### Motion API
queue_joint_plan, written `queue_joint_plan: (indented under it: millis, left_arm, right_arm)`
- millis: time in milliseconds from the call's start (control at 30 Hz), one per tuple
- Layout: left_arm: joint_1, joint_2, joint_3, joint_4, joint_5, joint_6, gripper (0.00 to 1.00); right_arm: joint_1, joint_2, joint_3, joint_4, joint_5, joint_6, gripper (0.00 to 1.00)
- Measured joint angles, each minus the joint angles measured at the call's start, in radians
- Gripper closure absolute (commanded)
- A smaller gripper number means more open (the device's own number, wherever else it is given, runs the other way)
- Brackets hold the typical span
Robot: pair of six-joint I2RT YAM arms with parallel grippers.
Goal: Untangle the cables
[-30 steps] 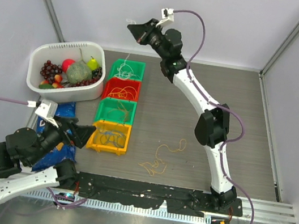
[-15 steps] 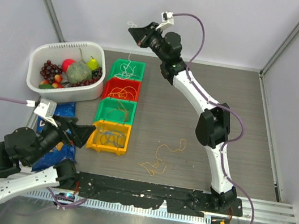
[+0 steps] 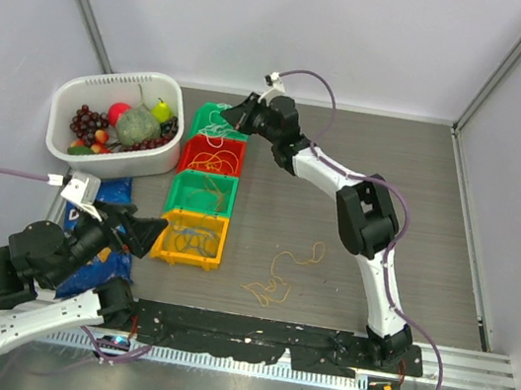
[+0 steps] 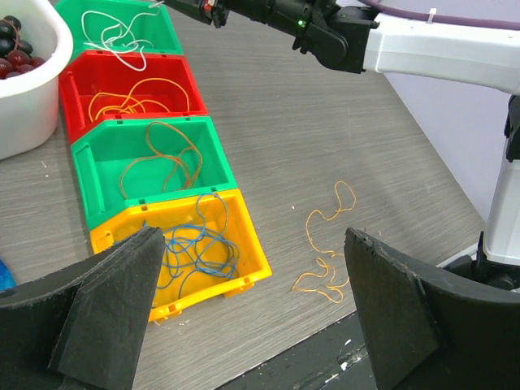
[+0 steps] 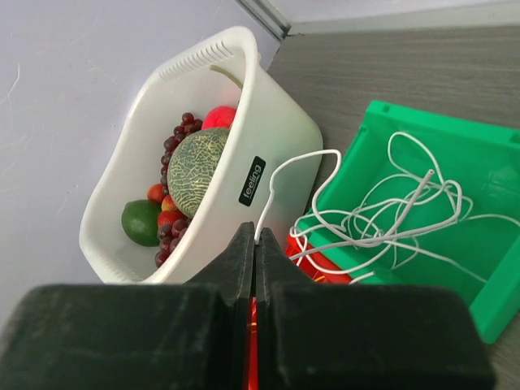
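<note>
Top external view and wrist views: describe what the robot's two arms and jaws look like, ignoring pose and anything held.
Both the left arm and right arm have white link shells joined by black joint housings. A purple cable loops from each wrist, by a small white camera block. The jaws are matte black wedges.

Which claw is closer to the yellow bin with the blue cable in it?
Left. The left gripper hovers open right beside the yellow bin; the right gripper is over the green bin at the row's far end, pinching a white cable.
</note>
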Motion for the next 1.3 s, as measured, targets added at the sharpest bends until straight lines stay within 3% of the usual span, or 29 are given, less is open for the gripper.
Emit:
queue_joint_plan:
  millis: [167,300,367,400,567,767,1067,1200,1300]
  left_arm:
    - [0.0,0.003,0.0,0.0,0.003,0.0,0.04]
    - [0.0,0.013,0.0,0.001,0.008,0.0,0.04]
    - [0.0,0.026,0.0,0.002,0.016,0.0,0.04]
    - [0.0,0.034,0.0,0.002,0.021,-0.001,0.04]
    - [0.0,0.057,0.0,0.005,0.046,-0.012,0.04]
    - [0.0,0.065,0.0,0.006,0.061,-0.026,0.04]
    - [0.0,0.18,0.0,0.051,0.108,-0.027,0.04]
    - [0.0,0.331,0.0,0.086,0.176,-0.026,0.09]
    - [0.0,0.475,-0.001,0.133,0.253,-0.014,0.11]
  right_arm:
    - [0.011,0.001,0.001,-0.06,-0.006,0.018,0.99]
    - [0.014,0.052,0.129,-0.217,0.0,0.013,0.96]
    - [0.015,0.09,0.207,-0.288,0.008,0.011,0.87]
    - [0.015,0.113,0.249,-0.325,0.014,0.009,0.77]
    - [0.015,0.222,0.449,-0.53,0.041,-0.018,0.48]
    - [0.014,0.232,0.52,-0.739,0.096,-0.071,0.38]
    - [0.022,0.164,0.528,-0.946,0.204,-0.174,0.3]
    - [0.031,-0.021,0.36,-1.013,0.299,-0.234,0.26]
    - [0.026,-0.256,0.149,-1.019,0.359,-0.269,0.26]
